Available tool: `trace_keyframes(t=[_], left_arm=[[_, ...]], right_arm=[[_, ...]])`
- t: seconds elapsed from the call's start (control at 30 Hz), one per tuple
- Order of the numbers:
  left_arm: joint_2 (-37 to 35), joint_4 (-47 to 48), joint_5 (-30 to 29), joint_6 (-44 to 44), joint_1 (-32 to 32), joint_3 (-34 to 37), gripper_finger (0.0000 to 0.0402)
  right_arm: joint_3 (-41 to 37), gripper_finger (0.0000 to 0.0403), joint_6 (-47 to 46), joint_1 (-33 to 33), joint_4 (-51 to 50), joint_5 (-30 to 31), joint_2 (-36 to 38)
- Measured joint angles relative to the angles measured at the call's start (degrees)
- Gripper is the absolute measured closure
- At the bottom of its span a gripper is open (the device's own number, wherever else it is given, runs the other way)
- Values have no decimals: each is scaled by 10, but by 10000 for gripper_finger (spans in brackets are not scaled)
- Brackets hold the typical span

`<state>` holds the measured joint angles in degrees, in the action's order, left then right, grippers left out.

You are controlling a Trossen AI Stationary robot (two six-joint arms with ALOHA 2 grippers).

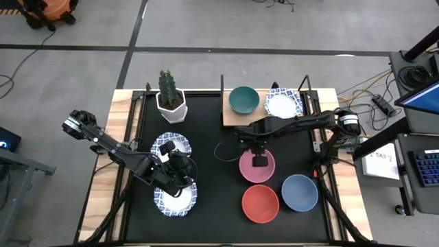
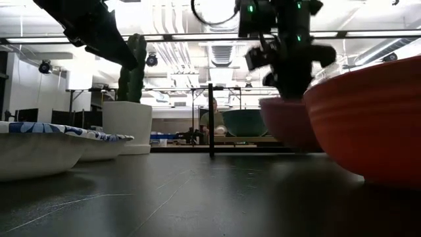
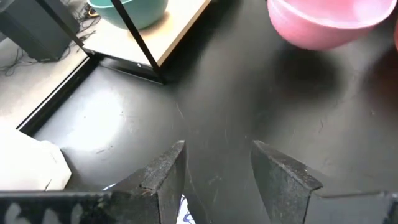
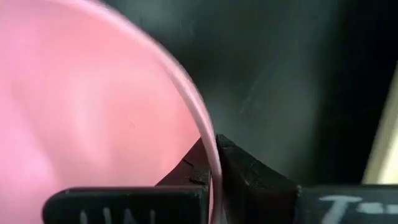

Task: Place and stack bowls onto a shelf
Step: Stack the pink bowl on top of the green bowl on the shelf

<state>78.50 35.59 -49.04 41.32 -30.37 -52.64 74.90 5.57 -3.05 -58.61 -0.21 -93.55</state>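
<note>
A pink bowl (image 1: 257, 168) hangs just above the black tabletop near its middle, and my right gripper (image 1: 259, 162) holds it up from above, shut on its rim. On the light-wood shelf (image 1: 232, 115) at the far side sit a green bowl (image 1: 243, 99) and a white bowl with a blue pattern (image 1: 283, 103). Two more patterned bowls (image 1: 170, 145) (image 1: 175, 199) lie on the table's left half. My left gripper (image 3: 217, 168) hangs open between and above them, nothing between its fingers. A red bowl (image 1: 260, 204) and a blue bowl (image 1: 299, 193) stand at the near right. My right gripper pinches the pink bowl's rim (image 4: 208, 158) on the side toward the shelf, one finger inside the bowl and one outside. The fingers point steeply down from above. In the low view the bowl (image 2: 284, 125) looks upright with its base off the table.
A cactus in a white faceted pot (image 1: 171, 103) stands at the far left of the black top. The shelf has thin black upright posts (image 1: 222, 89) at its corners. A dark cable (image 1: 221, 149) loops over the table beside the right arm. Bare tabletop lies between the two bowl groups.
</note>
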Motion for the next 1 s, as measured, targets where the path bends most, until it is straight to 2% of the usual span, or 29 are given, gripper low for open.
trace_keyframes(t=[0.27,0.6,0.87,1.0], left_arm=[[0,0,0,2,0,0,237],[0,0,-1,-3,1,0,237],[0,0,-1,-10,1,0,237],[1,0,-1,-13,1,0,237]], right_arm=[[117,394,-30,-10,-84,-3,18],[268,394,-52,-71,-139,-3,22],[354,394,-65,-197,-163,-6,1],[369,394,-51,-283,-170,-82,-23]])
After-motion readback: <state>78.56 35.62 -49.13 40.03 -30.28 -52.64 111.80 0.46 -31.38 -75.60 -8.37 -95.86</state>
